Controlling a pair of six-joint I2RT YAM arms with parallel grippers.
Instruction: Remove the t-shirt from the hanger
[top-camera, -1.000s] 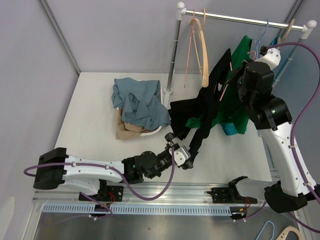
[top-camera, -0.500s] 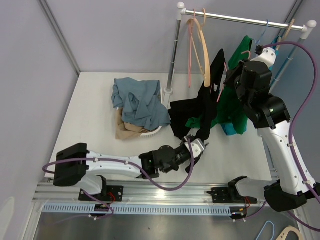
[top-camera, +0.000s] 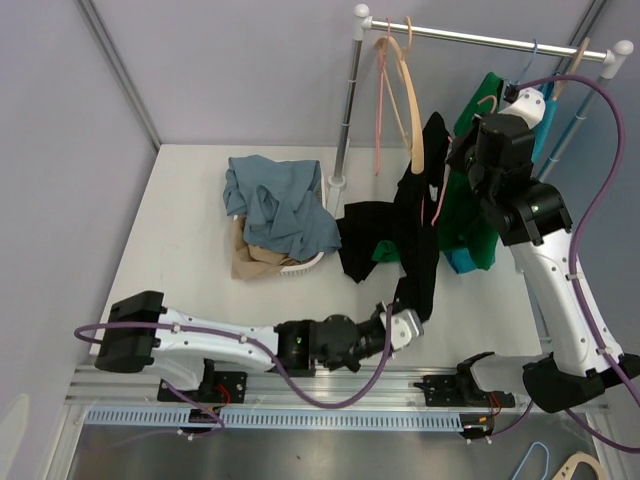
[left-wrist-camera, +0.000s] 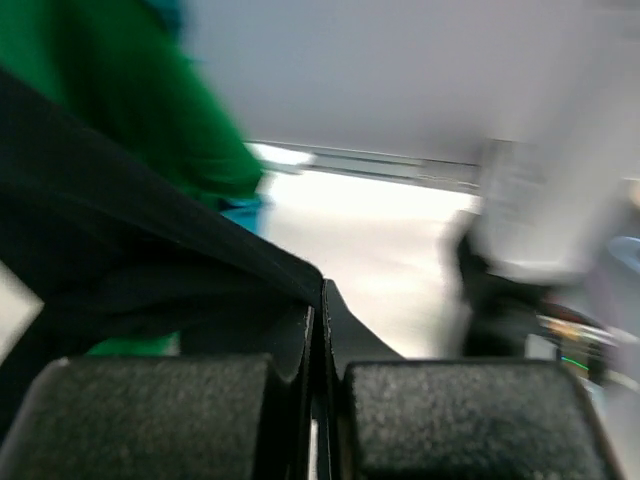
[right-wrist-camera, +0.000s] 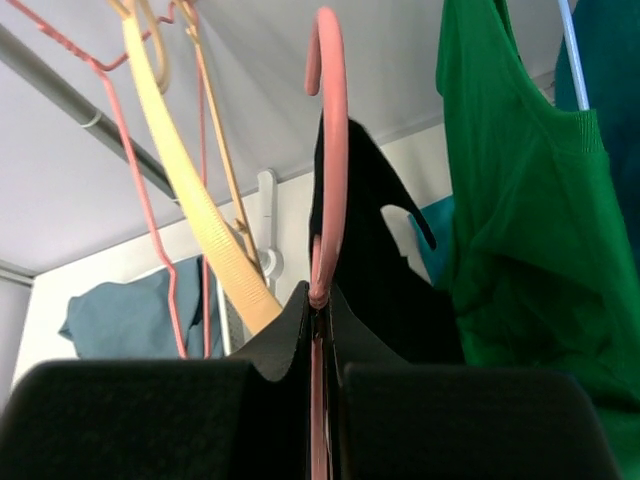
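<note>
Over the last second the left gripper (left-wrist-camera: 318, 305) has drawn back toward the near edge of the bench (top-camera: 180, 190), pulling the black t-shirt (top-camera: 422, 235) out into a long taut band. Its fingers are pressed together on a fold of the hem. The right gripper (right-wrist-camera: 318, 298) is clamped on the neck of the pink hanger (right-wrist-camera: 326, 120), held up near the far right corner beside the green shirt (right-wrist-camera: 520, 230). The hook points up and seems off the rail (top-camera: 480, 38).

The step in hand looks like stripping the shirt off by its hem. The shirt's long axis runs from the hanger down to the near edge, collar end high. Part of it trails left across the bench. Next, a longer pull toward the near edge seems needed, with the hanger tilted so the shoulders slip free.
</note>
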